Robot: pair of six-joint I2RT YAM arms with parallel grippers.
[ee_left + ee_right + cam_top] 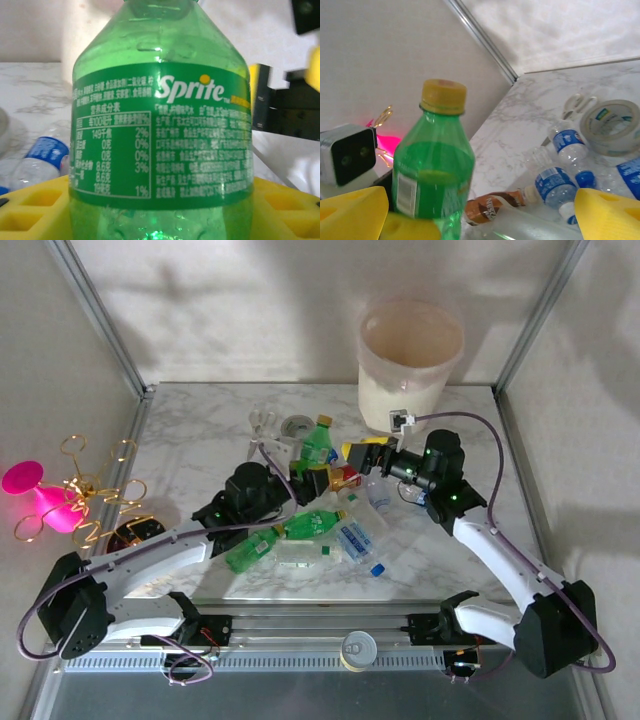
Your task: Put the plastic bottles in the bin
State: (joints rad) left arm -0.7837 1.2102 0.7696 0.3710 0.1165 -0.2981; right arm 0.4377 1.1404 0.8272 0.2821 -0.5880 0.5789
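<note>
A green Sprite bottle (318,447) with a yellow cap stands upright over the middle of the table, and my left gripper (310,473) is shut on its lower body. In the left wrist view the green Sprite bottle (160,130) sits between my yellow pads (35,205). My right gripper (363,452) is open just right of it. In the right wrist view the green Sprite bottle (432,165) stands by my left finger (350,212). More plastic bottles lie on the table: green ones (250,548), clear blue-labelled ones (355,538) and a brown-labelled one (492,207). The bin (400,400) stands at the far right.
A grey tape roll (297,425) and scissors (260,422) lie at the back of the marble table (200,450). A pink and gold wire ornament (50,500) sits off the left edge. A round white canister rests on the front rail. Metal frame posts stand at the far corners.
</note>
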